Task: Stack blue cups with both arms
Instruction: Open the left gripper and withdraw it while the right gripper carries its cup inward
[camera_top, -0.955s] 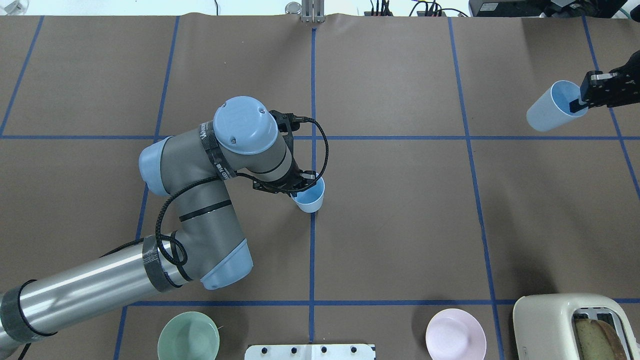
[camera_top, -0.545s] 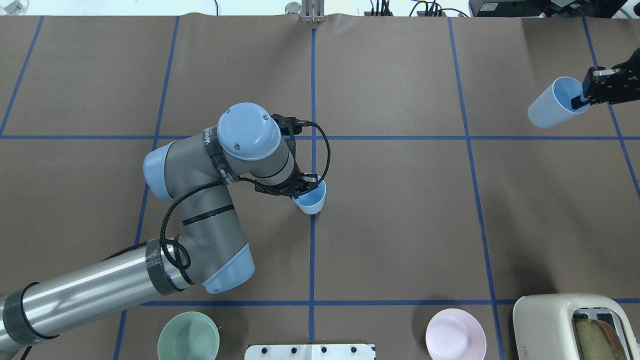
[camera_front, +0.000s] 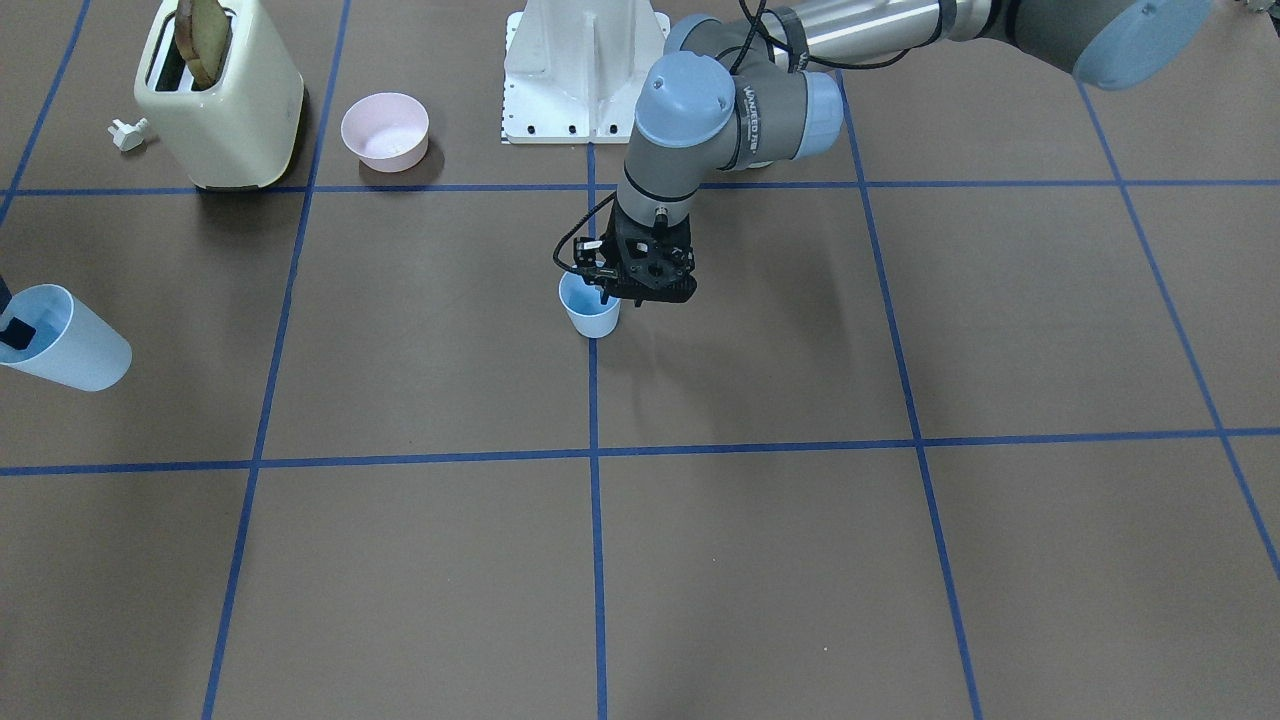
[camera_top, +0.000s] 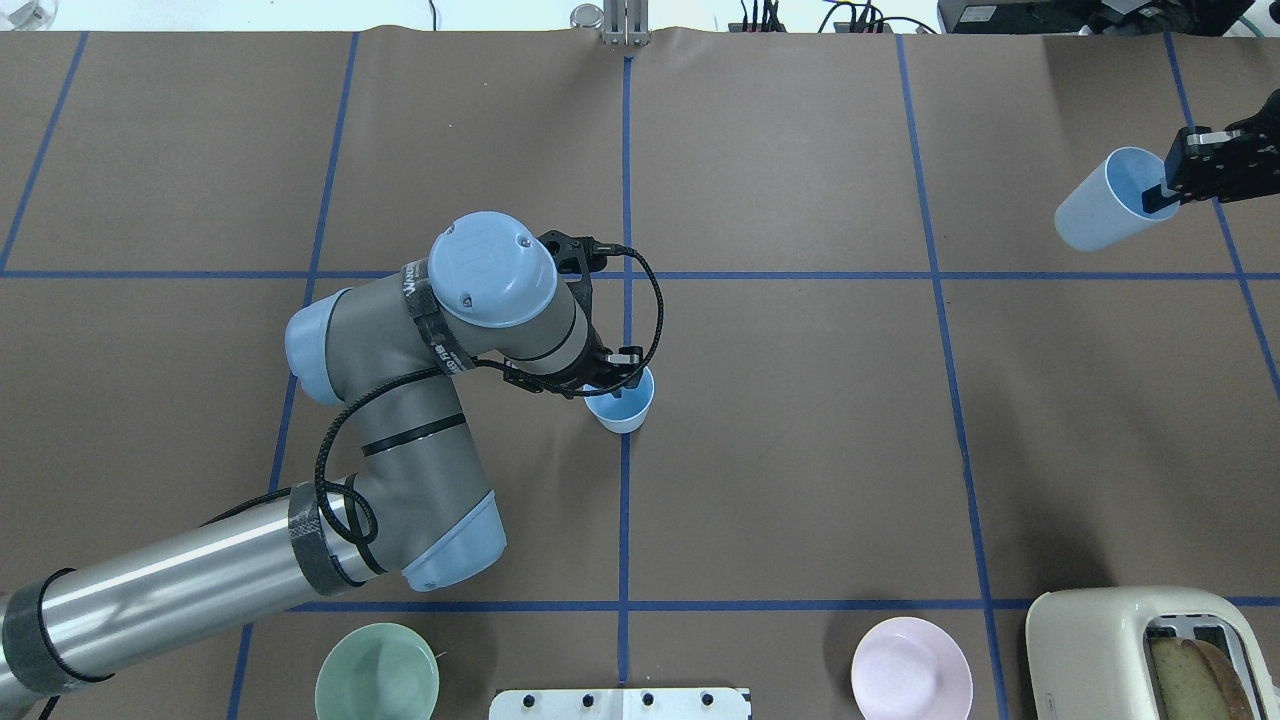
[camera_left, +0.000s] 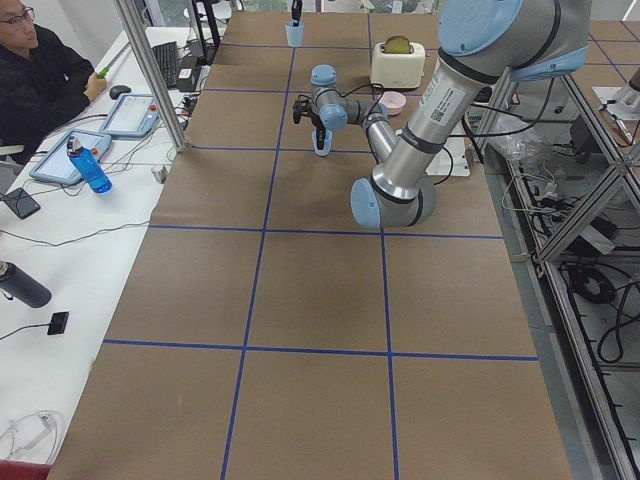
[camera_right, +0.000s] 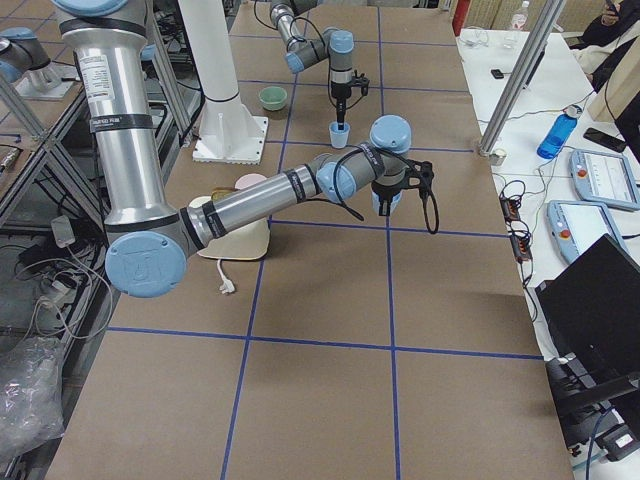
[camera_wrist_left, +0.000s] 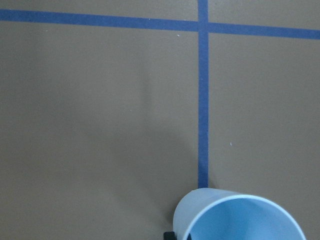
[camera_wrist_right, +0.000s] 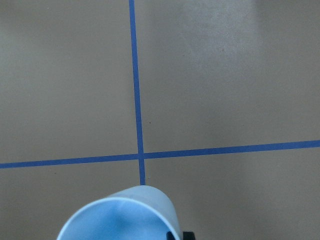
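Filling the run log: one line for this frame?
left gripper: opening on centre blue cup | right gripper: shut on raised blue cup | stack: not yet done

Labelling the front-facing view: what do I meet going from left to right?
First the tilted blue cup, then the toaster, the pink bowl, then the upright blue cup.

Brown table (camera_top: 800, 450) with blue tape grid (camera_top: 800, 275).
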